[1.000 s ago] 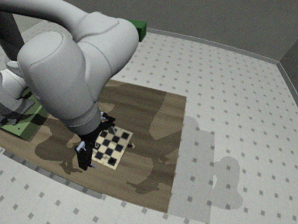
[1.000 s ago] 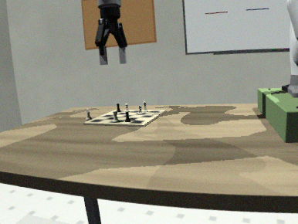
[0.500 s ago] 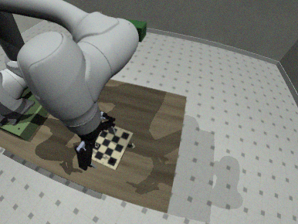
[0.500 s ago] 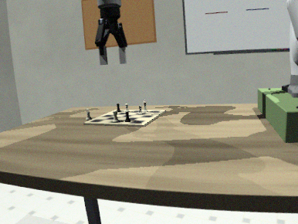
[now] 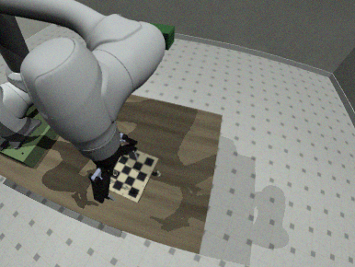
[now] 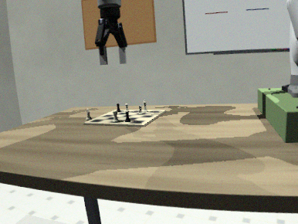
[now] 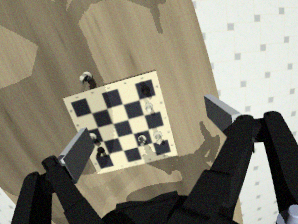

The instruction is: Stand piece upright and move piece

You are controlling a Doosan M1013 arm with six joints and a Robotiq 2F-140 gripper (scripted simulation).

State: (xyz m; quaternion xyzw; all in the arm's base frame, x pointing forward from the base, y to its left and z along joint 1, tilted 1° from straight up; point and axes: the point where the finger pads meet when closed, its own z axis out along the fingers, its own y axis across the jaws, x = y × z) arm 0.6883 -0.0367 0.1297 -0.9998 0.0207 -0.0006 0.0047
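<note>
A small chessboard (image 6: 125, 117) lies on the wooden table; it also shows in the top view (image 5: 131, 175) and in the wrist view (image 7: 121, 120). Several small black and white pieces stand on it, too small to name; the square labels cannot be read. One piece (image 6: 88, 114) stands on the table just off the board's edge; it also shows in the wrist view (image 7: 87, 79) and in the top view (image 5: 155, 173). My gripper (image 6: 111, 56) hangs open and empty high above the board, pointing down. Its fingers frame the wrist view (image 7: 149, 139).
A green block (image 6: 279, 112) holding the arm's base stands at the table's right side. The arm's large body hides much of the table's left part in the top view. A whiteboard and an orange panel hang on the far wall.
</note>
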